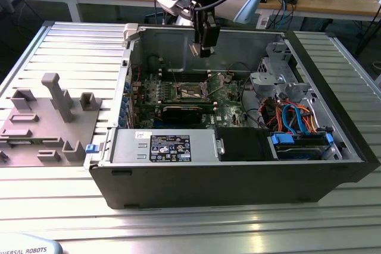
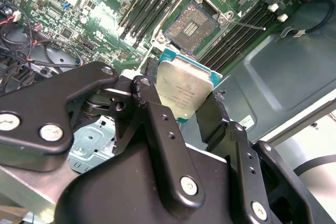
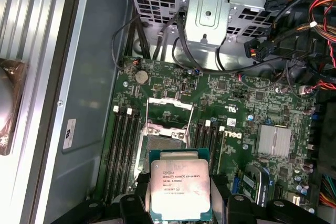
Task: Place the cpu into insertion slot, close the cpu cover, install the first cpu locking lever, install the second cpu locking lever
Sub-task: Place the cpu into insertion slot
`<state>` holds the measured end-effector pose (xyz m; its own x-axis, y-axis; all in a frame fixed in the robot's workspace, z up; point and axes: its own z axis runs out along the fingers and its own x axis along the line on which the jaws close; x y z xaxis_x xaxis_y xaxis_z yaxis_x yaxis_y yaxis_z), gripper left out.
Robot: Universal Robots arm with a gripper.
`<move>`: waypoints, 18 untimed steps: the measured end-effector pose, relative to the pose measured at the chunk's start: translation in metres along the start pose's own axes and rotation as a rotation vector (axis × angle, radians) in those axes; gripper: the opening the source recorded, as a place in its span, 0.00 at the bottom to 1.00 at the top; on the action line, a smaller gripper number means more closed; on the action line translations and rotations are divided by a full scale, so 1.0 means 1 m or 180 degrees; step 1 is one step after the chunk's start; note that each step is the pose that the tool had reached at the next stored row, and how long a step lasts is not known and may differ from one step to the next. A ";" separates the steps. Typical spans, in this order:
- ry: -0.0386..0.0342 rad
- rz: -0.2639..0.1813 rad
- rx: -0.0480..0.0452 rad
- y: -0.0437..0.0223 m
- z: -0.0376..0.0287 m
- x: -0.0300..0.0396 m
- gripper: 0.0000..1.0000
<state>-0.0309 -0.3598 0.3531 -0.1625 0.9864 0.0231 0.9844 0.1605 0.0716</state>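
**Cpu held above the open socket; first step in hand**

An open computer case [image 1: 238, 173] lies on a ribbed metal table [image 1: 77, 52], across the centre and the exterior view's right. A grey fixture plate [image 1: 41, 123] rests beside it at the exterior view's left. Inside the case, a green circuit board [image 1: 223, 96] is seen at mid-frame.

The gripper [image 1: 205, 50] hangs at the upper centre of the exterior view, above the board and clear of it. It is clenched on the cpu [image 2: 184, 90], which is pinched by two opposite edges between the black fingers [image 2: 152, 114], silver top towards the cameras.

The insertion slot [image 2: 191, 24] lies bare on the board, beyond the chip in both wrist views. The cpu cover [image 3: 170, 109] appears raised off the socket, though its exact angle cannot be told.

The first step, placing the cpu, is judged to be under way; nothing has yet been seated. Seating is judged to call for the chip to be squared to the socket outline, kept level, brought down gently and let go only once it rests flat.
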 end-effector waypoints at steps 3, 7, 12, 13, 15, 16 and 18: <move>-0.0001 0.0010 0.0000 0.0000 0.0000 0.0000 0.54; -0.0001 0.0021 0.0000 0.0000 0.0000 0.0000 0.54; -0.0003 0.0040 -0.0001 0.0000 0.0000 0.0000 0.54; -0.0003 0.0043 -0.0001 0.0000 0.0000 0.0000 0.54; -0.0004 0.0050 -0.0001 0.0000 0.0000 0.0000 0.54; -0.0004 0.0053 -0.0001 0.0000 0.0000 0.0000 0.54; -0.0004 0.0059 -0.0002 0.0000 0.0001 0.0000 0.54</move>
<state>-0.0309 -0.3598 0.3530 -0.1441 0.9893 0.0232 0.9872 0.1421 0.0717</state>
